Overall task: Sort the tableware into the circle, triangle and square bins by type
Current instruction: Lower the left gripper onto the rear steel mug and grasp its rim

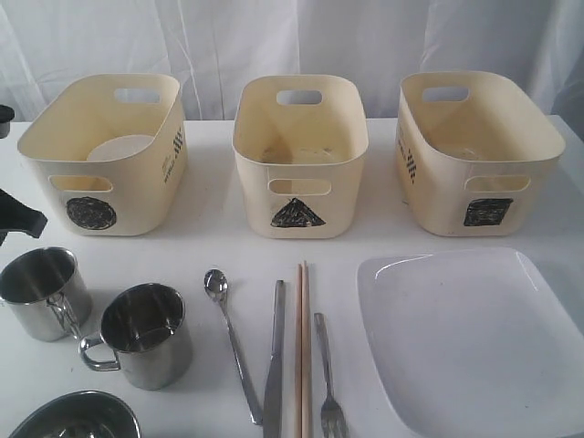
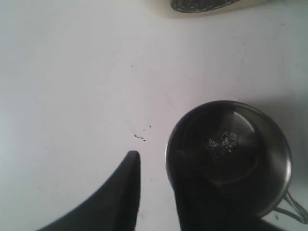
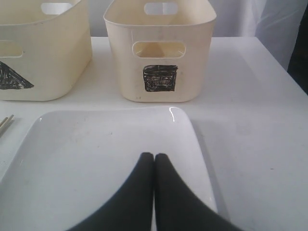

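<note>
Three cream bins stand in a row at the back: circle bin (image 1: pixel 105 155), triangle bin (image 1: pixel 299 155), square bin (image 1: pixel 474 151). In front lie two steel mugs (image 1: pixel 41 292) (image 1: pixel 144 336), a steel bowl (image 1: pixel 73 418), spoon (image 1: pixel 228 338), knife (image 1: pixel 274 365), chopsticks (image 1: pixel 303 347), fork (image 1: pixel 328 383) and the white square plate (image 1: pixel 465 338). My left gripper (image 2: pixel 156 161) is open well above the left mug (image 2: pixel 231 144); the mug's rim lies below the fingers, one dark finger over its mouth. My right gripper (image 3: pixel 154 156) is shut and empty above the plate (image 3: pixel 96 159), facing the square bin (image 3: pixel 161 53).
A black part of the left arm (image 1: pixel 18 219) shows at the exterior view's left edge. The table's right edge (image 3: pixel 284 67) runs close beside the square bin. White curtain hangs behind the bins. The triangle bin (image 3: pixel 43 57) and chopstick tips (image 3: pixel 5 122) sit beside the plate.
</note>
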`<state>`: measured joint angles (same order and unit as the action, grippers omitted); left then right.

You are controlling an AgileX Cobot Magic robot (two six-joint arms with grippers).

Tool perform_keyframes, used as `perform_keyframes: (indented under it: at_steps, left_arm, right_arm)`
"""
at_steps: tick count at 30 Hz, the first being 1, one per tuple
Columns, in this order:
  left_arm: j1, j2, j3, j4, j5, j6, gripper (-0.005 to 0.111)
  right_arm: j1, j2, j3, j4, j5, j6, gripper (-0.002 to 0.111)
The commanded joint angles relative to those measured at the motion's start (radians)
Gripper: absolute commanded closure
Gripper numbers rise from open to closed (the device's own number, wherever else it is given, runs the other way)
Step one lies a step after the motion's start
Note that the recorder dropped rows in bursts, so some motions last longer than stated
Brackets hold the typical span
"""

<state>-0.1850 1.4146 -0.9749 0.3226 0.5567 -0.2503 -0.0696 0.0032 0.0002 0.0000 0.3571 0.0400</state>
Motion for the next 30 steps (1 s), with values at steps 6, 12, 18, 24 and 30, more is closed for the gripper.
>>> perform_keyframes:
  at_steps: [6,12,18,24,30]
  left_arm:
    - [0.005,0.100,0.009,0.011,-0.061,-0.007,0.053]
    - [0.005,0.177,0.009,0.032,-0.045,-0.012,0.053]
    - [0.005,0.254,0.009,0.028,-0.098,-0.012,0.053]
    - [0.005,0.288,0.009,0.019,-0.052,-0.041,0.059]
    - [0.005,0.288,0.009,0.027,-0.017,-0.043,0.106]
  right_arm:
    - [0.005,-0.003,0.000,0.000,-0.014,0.001,0.108]
    - [0.005,-0.003,0.000,0.000,-0.014,0.001,0.108]
    - [0.005,-0.003,0.000,0.000,-0.014,0.001,0.108]
    - [0.005,-0.003,0.000,0.000,-0.014,0.001,0.108]
    - [0.005,-0.003,0.000,0.000,-0.014,0.001,0.108]
